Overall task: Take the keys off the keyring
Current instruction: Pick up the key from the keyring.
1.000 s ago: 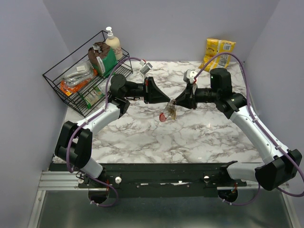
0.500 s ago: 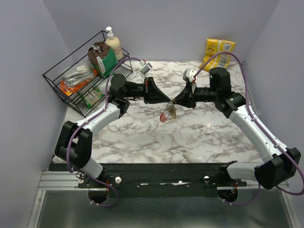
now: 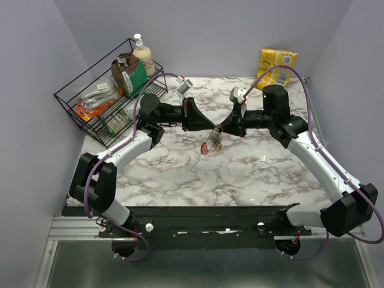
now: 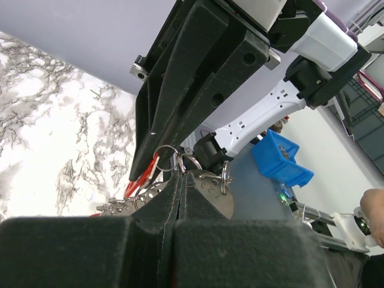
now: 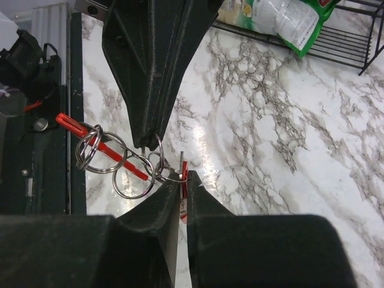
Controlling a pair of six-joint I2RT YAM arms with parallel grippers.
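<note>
Both grippers meet tip to tip above the middle of the marble table. My left gripper (image 3: 210, 125) (image 4: 180, 175) is shut on a thin metal ring of the keyring (image 4: 170, 157). A red loop (image 4: 142, 179), a round silvery tag (image 4: 211, 193) and more rings hang from the keyring. My right gripper (image 3: 221, 128) (image 5: 183, 183) is shut on a red-headed key (image 5: 184, 174) seen edge-on, linked to the rings (image 5: 135, 175) and a red strap (image 5: 99, 143). The other keys (image 3: 213, 143) dangle below the two grippers, with a red piece lowest.
A black wire rack (image 3: 77, 103) with a soap bottle (image 3: 143, 55) and bags stands at the back left. A yellow packet (image 3: 275, 63) leans at the back right.
My right gripper has moved a little to the left, closer to my left gripper. The hanging keys have swung slightly. The left arm has held still.
</note>
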